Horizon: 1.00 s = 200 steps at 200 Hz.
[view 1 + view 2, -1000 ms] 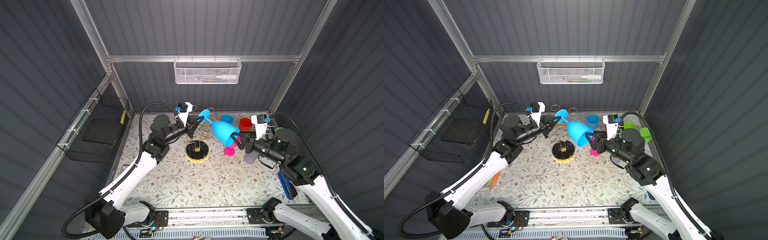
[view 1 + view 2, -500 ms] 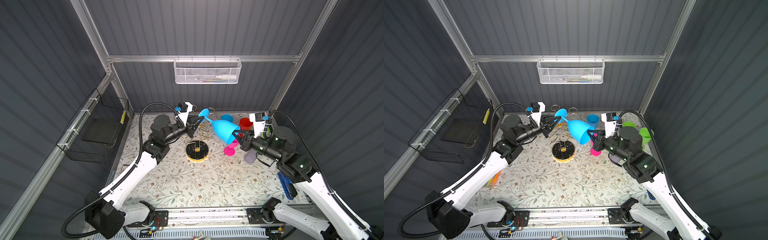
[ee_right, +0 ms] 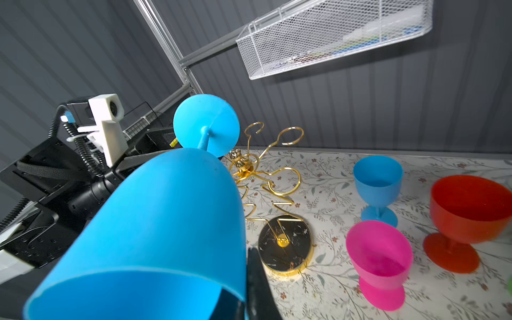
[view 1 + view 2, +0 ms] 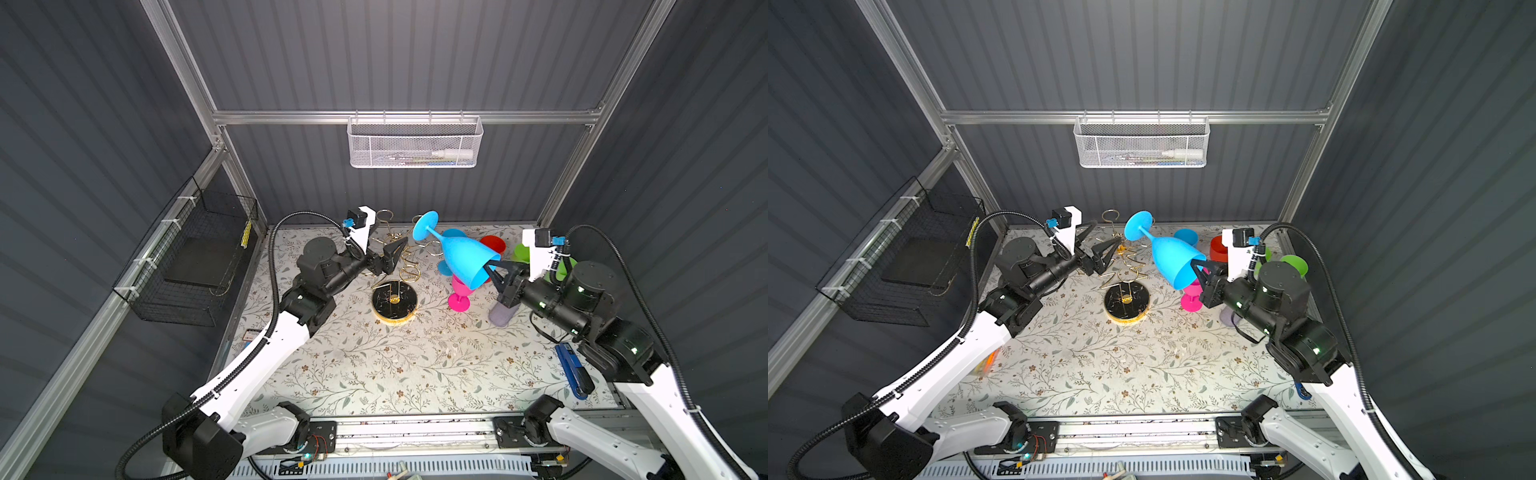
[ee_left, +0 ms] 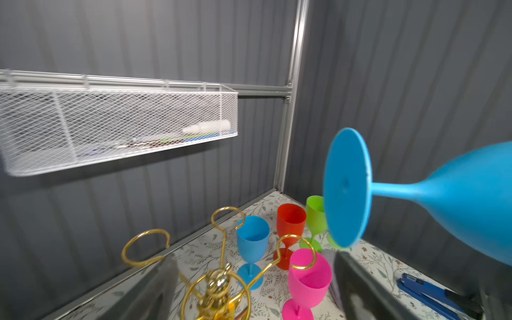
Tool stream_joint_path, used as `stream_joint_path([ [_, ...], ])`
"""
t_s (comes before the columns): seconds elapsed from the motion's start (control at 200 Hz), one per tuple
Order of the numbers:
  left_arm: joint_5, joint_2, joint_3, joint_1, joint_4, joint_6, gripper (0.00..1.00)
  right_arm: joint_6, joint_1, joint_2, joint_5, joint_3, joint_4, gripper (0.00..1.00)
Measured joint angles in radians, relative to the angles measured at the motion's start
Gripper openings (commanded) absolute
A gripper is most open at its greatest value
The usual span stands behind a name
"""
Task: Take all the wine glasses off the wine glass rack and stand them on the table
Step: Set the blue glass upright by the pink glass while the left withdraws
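The sky-blue plastic wine glass (image 4: 465,259) hangs tilted above the table (image 4: 374,365), clear of the gold wire wine glass rack (image 4: 395,300) with its round black marbled base, and the right wrist view cuts off its matte bowl. We see the right gripper (image 4: 491,267) clamped on its rim, one finger hidden inside; the left gripper (image 4: 384,245) stands spread wide by the rack's loops, fingers (image 5: 360,288) blurred up close.

Cropped, unreadable.
Bowl of wine glass (image 5: 457,199) is cut by the frame edge; mesh basket (image 4: 413,143) contents are too small to identify.
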Motion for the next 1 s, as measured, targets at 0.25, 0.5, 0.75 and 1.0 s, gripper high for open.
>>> stream_joint_path([
  [0.25, -0.158, -0.081, -0.111, 0.163, 0.073, -0.047, 1.00, -0.075, 0.047, -0.053, 0.038, 0.098, -0.240, 0.00],
  [0.5, -0.257, -0.105, -0.180, 0.228, 0.109, -0.073, 1.00, -0.081, 0.127, -0.055, 0.030, 0.070, -0.422, 0.00],
  [0.75, -0.330, -0.148, -0.220, 0.264, 0.129, -0.072, 1.00, -0.039, 0.183, 0.055, 0.089, 0.061, -0.592, 0.00],
  [1.0, -0.356, -0.165, -0.272, 0.278, 0.140, -0.068, 1.00, 0.042, 0.187, 0.193, 0.205, 0.060, -0.718, 0.00],
])
